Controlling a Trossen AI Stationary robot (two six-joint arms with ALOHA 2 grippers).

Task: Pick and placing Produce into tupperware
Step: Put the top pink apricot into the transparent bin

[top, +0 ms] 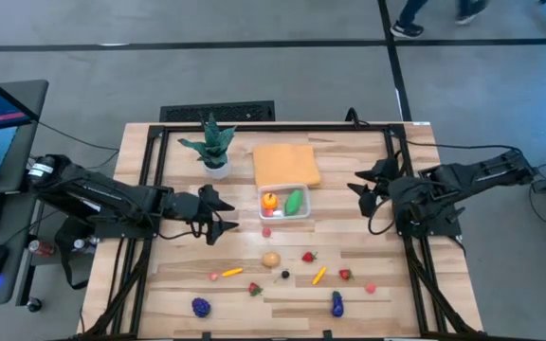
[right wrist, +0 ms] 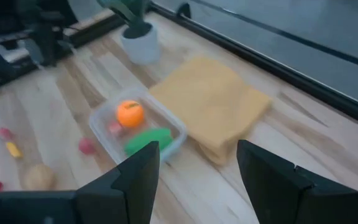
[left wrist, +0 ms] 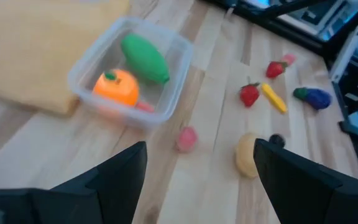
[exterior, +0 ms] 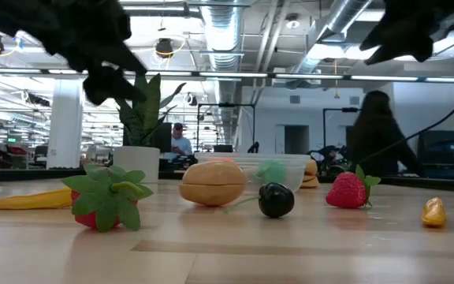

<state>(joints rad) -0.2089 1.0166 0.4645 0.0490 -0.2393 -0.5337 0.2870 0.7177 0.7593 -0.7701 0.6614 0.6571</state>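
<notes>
Tupperware (top: 283, 203) holds orange, green and a reddish piece; we count roughly ten toys loose nearby (both grippers' fingers apart, empty).

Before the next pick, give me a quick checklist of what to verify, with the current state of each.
1. Tupperware upright with room left: ok, only an orange piece, a green piece and a small pink one inside.
2. Left gripper open and empty: ok.
3. Right gripper empty: ok, fingers apart.
4. Pink piece by the container unobstructed: ok.
5. Orange cloth clear of the container opening: ok.
</notes>
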